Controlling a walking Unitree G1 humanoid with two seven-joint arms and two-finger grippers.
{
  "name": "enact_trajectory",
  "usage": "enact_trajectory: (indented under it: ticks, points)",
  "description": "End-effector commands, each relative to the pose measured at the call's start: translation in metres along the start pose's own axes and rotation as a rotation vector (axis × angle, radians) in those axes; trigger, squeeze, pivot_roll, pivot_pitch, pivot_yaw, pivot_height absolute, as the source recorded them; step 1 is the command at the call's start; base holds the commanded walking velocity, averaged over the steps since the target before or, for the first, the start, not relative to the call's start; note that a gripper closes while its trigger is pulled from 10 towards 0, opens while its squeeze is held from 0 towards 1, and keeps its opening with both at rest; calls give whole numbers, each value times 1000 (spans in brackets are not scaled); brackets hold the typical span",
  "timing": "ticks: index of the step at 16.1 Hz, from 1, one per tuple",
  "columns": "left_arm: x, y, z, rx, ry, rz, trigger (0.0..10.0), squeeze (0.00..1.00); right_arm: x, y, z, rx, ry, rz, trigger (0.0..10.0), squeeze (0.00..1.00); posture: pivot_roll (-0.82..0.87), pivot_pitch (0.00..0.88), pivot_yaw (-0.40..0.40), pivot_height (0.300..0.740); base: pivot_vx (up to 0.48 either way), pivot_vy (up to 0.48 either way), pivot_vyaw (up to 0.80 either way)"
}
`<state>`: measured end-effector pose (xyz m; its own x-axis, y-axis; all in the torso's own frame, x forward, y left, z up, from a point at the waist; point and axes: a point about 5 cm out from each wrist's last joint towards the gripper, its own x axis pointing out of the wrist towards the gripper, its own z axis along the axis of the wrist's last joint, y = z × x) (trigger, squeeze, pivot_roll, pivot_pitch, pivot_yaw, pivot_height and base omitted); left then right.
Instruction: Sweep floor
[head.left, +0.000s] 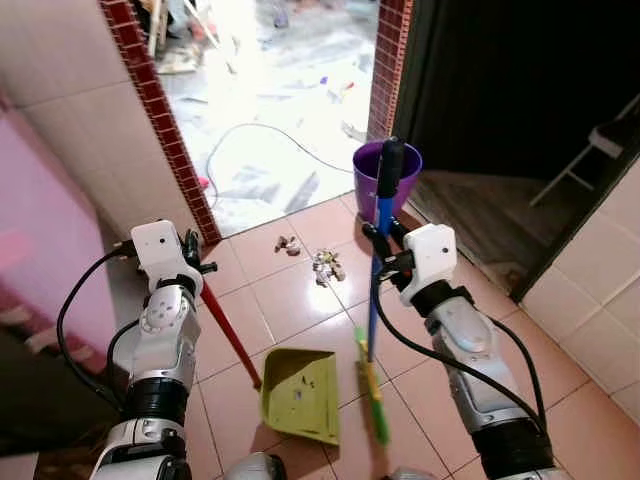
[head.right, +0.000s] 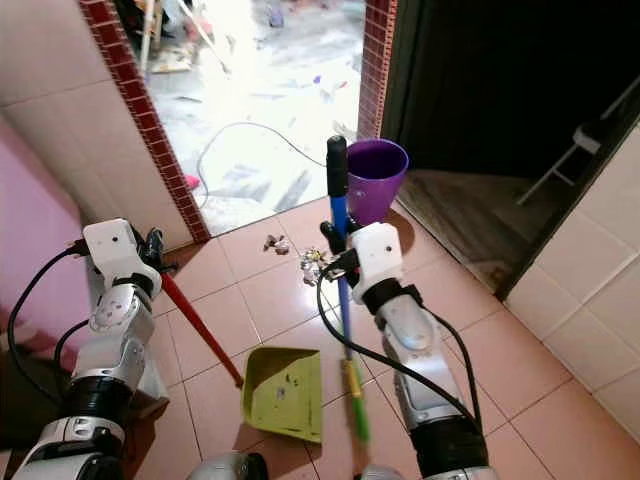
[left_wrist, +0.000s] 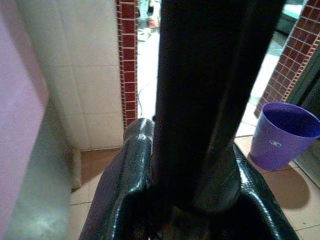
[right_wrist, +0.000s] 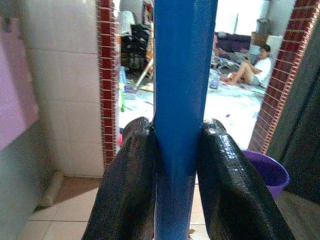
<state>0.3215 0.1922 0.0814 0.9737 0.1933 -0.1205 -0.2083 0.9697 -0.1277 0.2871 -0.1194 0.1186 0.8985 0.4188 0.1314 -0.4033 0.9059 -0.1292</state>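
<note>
My right gripper (head.left: 380, 250) is shut on the blue broom handle (right_wrist: 180, 75), just below its black top end. The broom's green head (head.left: 372, 395) rests on the tan floor tiles beside the green dustpan (head.left: 300, 395). My left gripper (head.left: 192, 262) is shut on the dustpan's long handle (head.left: 228, 330), which is red lower down and black (left_wrist: 210, 90) where the fingers grip it. The pan lies flat with specks in it. Two small piles of debris (head.left: 327, 265) lie on the tiles beyond the pan, near the doorway.
A purple bin (head.left: 372, 170) stands by the right doorpost. Red brick trim (head.left: 160, 120) frames the doorway; a cable (head.left: 260, 135) lies on the bright floor beyond. A dark door (head.left: 500, 90) and a white chair (head.left: 590, 150) are on the right. A person (right_wrist: 252, 67) sits far off.
</note>
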Motion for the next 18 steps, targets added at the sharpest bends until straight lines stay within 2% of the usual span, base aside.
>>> enact_trajectory:
  ticks: [1, 2, 7, 18]
  points:
    - [7, -2, 17, -4, -76, -10, 10000, 0, 4, 3, 17, -17, -78, 24, 10000, 0, -135, 0, 86, 740, 341, 0, 0]
    - [7, -3, 18, -4, -77, -10, 10000, 0, 4, 4, 17, -20, -81, 28, 10000, 0, -135, 0, 86, 740, 341, 0, 0]
    - [9, -1, 18, 40, -87, 10, 10000, 0, 2, 8, 18, -16, -86, 53, 10000, 0, -134, 0, 92, 740, 400, 0, 745]
    - [8, 0, 16, 59, -99, 28, 10000, 0, 3, 8, 20, 5, -93, 53, 10000, 0, -132, 0, 84, 740, 480, 0, 0]
